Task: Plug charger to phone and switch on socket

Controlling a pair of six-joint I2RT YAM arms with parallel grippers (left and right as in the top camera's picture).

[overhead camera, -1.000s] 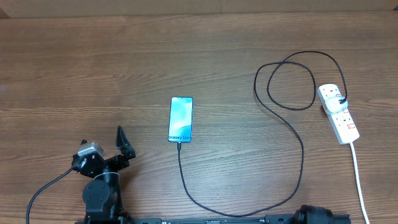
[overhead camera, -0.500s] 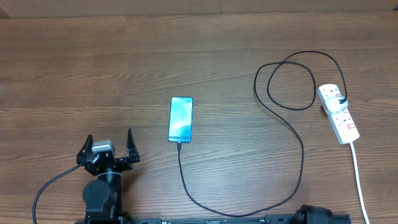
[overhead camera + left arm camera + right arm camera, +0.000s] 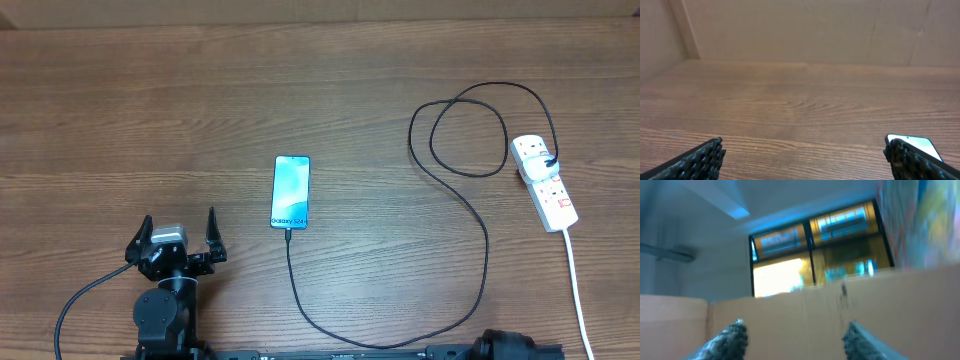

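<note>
The phone [image 3: 290, 192] lies flat mid-table, its light blue screen up. The charger cable [image 3: 487, 250] has its small tip at the phone's near end [image 3: 288, 232]. It curves along the front, loops at the right and ends in a black plug [image 3: 549, 160] seated in the white socket strip [image 3: 545, 185]. My left gripper [image 3: 176, 236] is open and empty, left of and nearer than the phone. In the left wrist view [image 3: 805, 162] the phone's corner [image 3: 916, 144] peeks past the right finger. My right gripper [image 3: 795, 340] is open, empty and points upward.
The strip's white cord [image 3: 578, 290] runs to the front edge at the far right. A red switch [image 3: 565, 203] shows near the strip's front end. A cardboard wall [image 3: 805, 30] backs the table. The right arm's base [image 3: 510, 347] sits at the front edge.
The left gripper has turned slightly to point straight at the back wall, with its fingers spread. Phone, cable and strip have not moved.
</note>
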